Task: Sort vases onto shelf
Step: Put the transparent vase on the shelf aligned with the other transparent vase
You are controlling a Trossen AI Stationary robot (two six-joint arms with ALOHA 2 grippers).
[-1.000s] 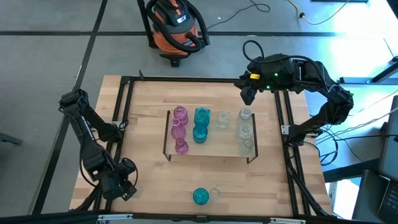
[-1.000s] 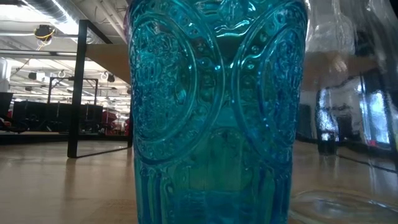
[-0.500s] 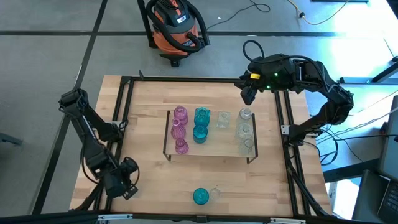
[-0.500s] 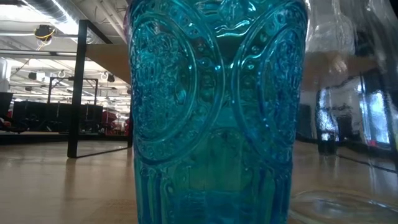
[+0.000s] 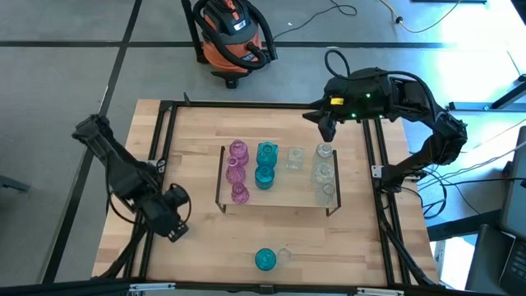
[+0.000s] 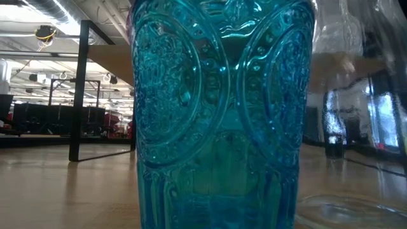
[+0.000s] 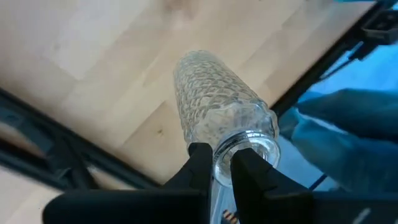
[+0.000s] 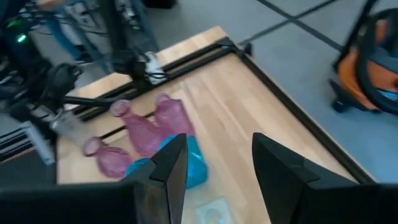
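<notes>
Clear vase (image 7: 219,111) gripped by its neck in the left gripper (image 7: 221,163), above the table's left edge.
Right gripper (image 8: 212,163) is held partly open, empty, over the shelf's (image 5: 279,196) far right corner.

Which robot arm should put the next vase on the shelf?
Probably the left. Its gripper already has its jaws shut on a clear vase by the neck, lifted near the table's left edge. The right gripper hovers empty past the shelf, jaws open.
</notes>
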